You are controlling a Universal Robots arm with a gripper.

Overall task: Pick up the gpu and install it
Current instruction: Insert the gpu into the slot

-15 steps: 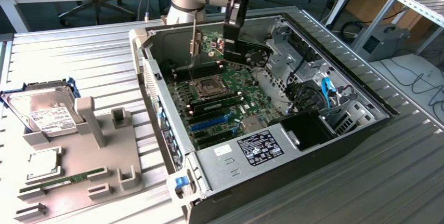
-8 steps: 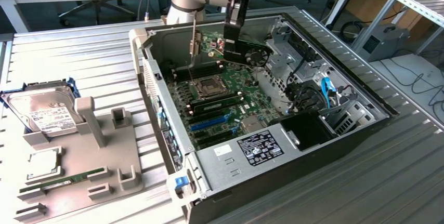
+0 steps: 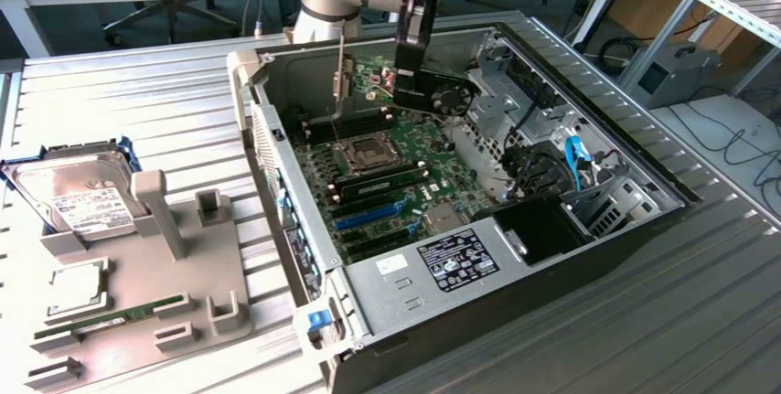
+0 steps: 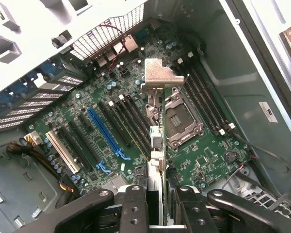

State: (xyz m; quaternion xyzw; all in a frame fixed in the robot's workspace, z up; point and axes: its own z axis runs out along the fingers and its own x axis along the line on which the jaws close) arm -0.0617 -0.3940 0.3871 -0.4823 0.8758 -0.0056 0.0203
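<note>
Clamping the gpu (image 4: pixel 156 131), the part-open gripper (image 4: pixel 157 196) hovers over the motherboard (image 4: pixel 208 160).

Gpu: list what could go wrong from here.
1. The gpu, clamped in the gripper, hangs near the CPU socket, away from the blue slot; lowered here, it might strike the socket.
2. The grip is near the middle, but the card could tilt and its bracket might catch the case.

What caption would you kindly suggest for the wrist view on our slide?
Gripper holding the gpu edge-on over the motherboard inside the open computer case.
</note>
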